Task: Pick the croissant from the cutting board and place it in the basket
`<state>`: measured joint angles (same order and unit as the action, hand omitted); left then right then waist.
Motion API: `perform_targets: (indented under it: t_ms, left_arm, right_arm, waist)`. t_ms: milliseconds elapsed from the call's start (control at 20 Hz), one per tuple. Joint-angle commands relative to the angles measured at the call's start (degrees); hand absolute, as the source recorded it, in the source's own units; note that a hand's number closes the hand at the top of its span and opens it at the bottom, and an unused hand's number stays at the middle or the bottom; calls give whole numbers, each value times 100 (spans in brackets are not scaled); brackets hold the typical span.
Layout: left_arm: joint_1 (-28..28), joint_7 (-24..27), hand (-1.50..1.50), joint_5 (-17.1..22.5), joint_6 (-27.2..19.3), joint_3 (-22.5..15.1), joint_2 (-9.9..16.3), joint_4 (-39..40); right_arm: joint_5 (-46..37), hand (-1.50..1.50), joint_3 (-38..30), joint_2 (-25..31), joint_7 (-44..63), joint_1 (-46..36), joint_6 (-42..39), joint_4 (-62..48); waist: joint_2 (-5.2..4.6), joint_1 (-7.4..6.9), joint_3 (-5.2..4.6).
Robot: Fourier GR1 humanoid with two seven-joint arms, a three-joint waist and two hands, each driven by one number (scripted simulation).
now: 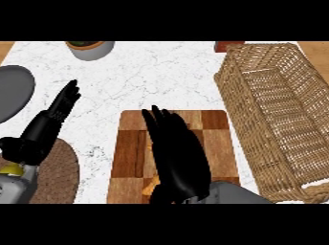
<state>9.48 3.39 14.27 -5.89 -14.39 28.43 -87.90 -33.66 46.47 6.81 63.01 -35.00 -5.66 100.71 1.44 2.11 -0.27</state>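
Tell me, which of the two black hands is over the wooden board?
The right hand: it lies over the cutting board, fingers straight. The left hand is off to the side, over the white counter.

bright, even light; no glare, only faint soft shadows anywhere.

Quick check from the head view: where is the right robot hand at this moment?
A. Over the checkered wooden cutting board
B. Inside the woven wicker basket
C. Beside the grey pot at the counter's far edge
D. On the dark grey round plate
A: the right robot hand lies over the checkered wooden cutting board, covering its middle, while the woven wicker basket to its right holds nothing visible.
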Motion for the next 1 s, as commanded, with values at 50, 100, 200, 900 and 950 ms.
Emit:
perform_targets:
  t_ms: [50, 100, 200, 900, 950]
  left_arm:
    - [101, 79, 0, 0, 80, 134, 14, 76]
    - [67, 86, 0, 6, 119, 130, 3, 188]
    - [198, -328, 0, -112, -48, -14, -66, -212]
    - [272, -318, 0, -302, 163, 102, -285, -175]
    - [-74, -7, 0, -177, 389, 193, -204, -89]
  right_arm:
    - [611, -150, -335, -164, 1835, -163, -1352, 1238]
    - [463, -150, -100, -127, 2049, 8, -1315, 1515]
    - [465, -150, -275, 95, 1959, 129, -1298, 1563]
    - [-754, -150, -1, -58, 973, 1338, -513, 1517]
    - [-1009, -150, 266, -350, 1059, 1327, -440, 1240]
  waist:
    - [-61, -27, 14]
    - [-55, 8, 13]
    - [-77, -76, 24]
    - [-130, -193, 28]
    - [-129, -224, 25]
